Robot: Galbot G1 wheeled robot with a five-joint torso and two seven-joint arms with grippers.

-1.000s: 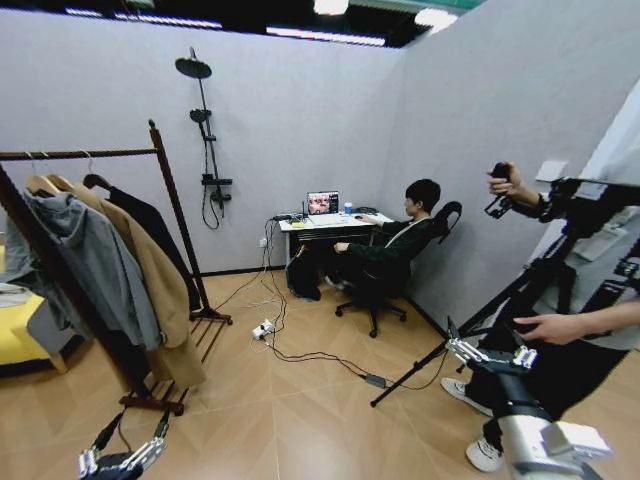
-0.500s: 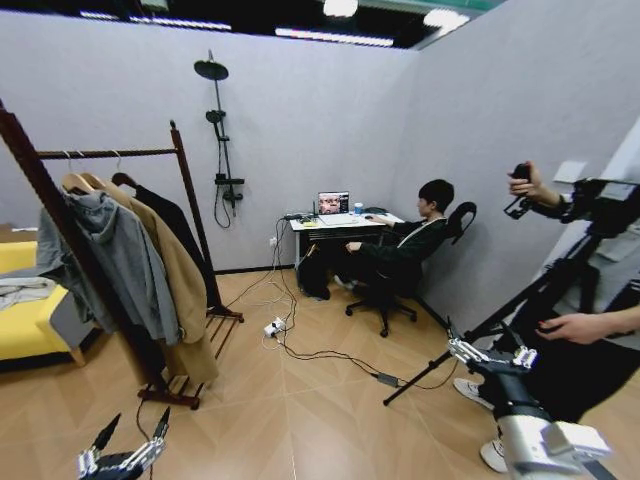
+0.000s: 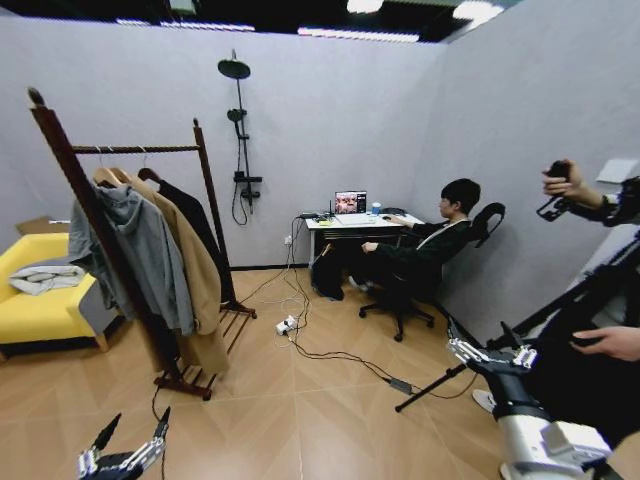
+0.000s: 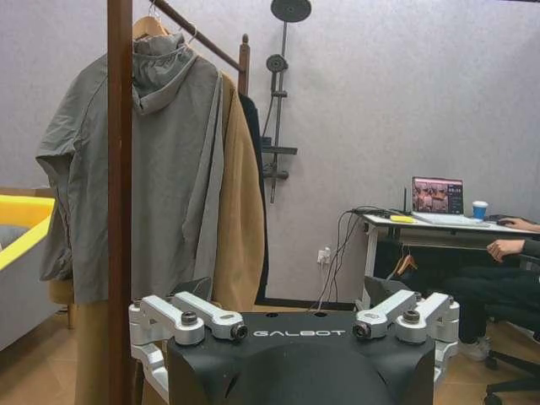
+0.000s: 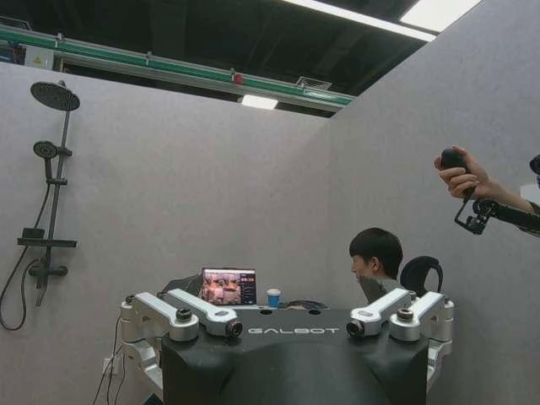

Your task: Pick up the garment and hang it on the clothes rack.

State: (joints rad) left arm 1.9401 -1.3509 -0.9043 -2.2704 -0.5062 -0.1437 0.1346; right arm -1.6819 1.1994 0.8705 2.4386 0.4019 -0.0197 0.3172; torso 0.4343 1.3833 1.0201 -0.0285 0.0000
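Observation:
The clothes rack (image 3: 85, 205) stands left of centre in the head view, a dark wooden frame with a twisted top bar. On it hang a grey hooded jacket (image 3: 140, 250), a tan coat (image 3: 195, 270) and, at the far end, the black garment (image 3: 197, 222) on a wooden hanger. In the left wrist view the near post (image 4: 119, 194) is close, and the garment (image 4: 256, 160) is a dark sliver behind the tan coat. My left gripper (image 3: 130, 438) (image 4: 299, 331) is low and open, holding nothing. My right gripper (image 3: 490, 350) (image 5: 294, 327) is open at the right, far from the rack.
A yellow sofa (image 3: 35, 305) with a pale cloth sits left of the rack. Cables and a power strip (image 3: 288, 325) trail over the wooden floor. A desk (image 3: 355, 222) and office chair (image 3: 400, 295) stand at the back. A tripod leg (image 3: 470, 360) slants in at the right.
The whole head view has shifted: the camera has turned left, so the rack, desk and wall sit farther right in the picture. Both grippers hold the same pose.

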